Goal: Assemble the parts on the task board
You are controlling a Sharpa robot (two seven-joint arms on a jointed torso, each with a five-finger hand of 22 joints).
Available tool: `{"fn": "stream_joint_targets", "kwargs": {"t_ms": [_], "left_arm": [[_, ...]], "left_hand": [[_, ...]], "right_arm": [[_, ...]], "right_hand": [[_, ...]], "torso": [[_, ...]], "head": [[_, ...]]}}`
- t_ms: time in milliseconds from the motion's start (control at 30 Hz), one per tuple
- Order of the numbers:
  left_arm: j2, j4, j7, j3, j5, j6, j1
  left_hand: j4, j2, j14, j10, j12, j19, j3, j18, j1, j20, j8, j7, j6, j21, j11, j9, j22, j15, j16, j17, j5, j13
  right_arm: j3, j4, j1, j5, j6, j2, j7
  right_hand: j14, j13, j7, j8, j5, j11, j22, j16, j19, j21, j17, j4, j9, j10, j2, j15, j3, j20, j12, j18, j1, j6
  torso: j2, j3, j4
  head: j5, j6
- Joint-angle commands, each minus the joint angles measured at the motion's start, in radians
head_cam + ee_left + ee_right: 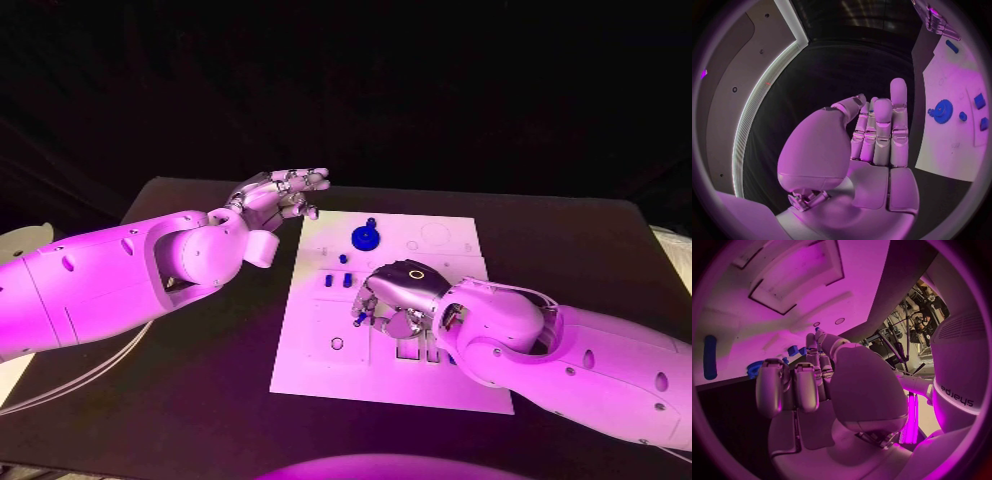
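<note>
Looking down at the black worktop [562, 235], you see the white task board [325, 350] lying in its middle, reaching from near the far edge toward the near edge. Your left hand [283, 192] hangs above the worktop just off the board's far left corner, fingers raised and close together, holding nothing; the left wrist view shows the same hand [873, 135] with its fingers upright side by side and the thumb folded across the palm, clear of the board.

Your right hand [397, 300] sits over the middle of the board, palm down, fingers curled toward the surface. It is gripping a small blue peg between its fingertips.

A blue gear [366, 238] lies on the board's far half, toward the far edge. Several small blue parts [338, 282] sit just nearer than the gear, close beside the right hand's fingers. In the right wrist view you also find a long blue bar [710, 357] lying on the board, well apart from the hand.
</note>
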Motion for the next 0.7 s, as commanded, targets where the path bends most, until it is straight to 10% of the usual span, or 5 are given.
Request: {"fn": "stream_joint_targets", "kwargs": {"t_ms": [33,700], "left_arm": [[0.002,0.003,0.001,0.001,-0.004,0.020,0.000],[0.001,0.003,-0.010,0.001,-0.012,0.032,0.000]], "left_hand": [[-0.006,0.001,-0.002,-0.009,0.004,-0.008,-0.002,0.018,-0.008,0.000,0.002,0.002,-0.009,-0.005,0.002,-0.002,-0.002,0.005,-0.003,-0.002,0.005,0.000],[-0.009,0.000,-0.005,-0.015,0.007,-0.009,-0.004,0.018,-0.011,0.001,0.001,0.004,-0.014,-0.007,0.004,-0.002,-0.004,0.006,-0.004,-0.008,0.005,-0.001]], "right_arm": [[-0.001,-0.003,-0.002,-0.001,0.039,0.003,0.011],[-0.005,-0.032,-0.005,-0.048,0.062,0.034,-0.027]], "right_hand": [[0.069,-0.001,0.010,0.002,0.007,0.004,-0.001,0.001,0.002,0.003,0.067,-0.003,0.001,-0.006,0.006,0.002,0.003,-0.003,-0.007,-0.002,0.000,0.001],[0.068,-0.003,0.011,0.001,0.008,0.005,-0.003,0.001,0.001,0.001,0.067,-0.004,0.002,-0.007,0.006,0.003,0.004,-0.002,-0.007,-0.002,-0.002,0.000]], "torso": [[0.000,0.0006,-0.0004],[0.000,-0.0004,0.0008]], "head": [[0.001,-0.002],[-0.002,-0.007]]}}
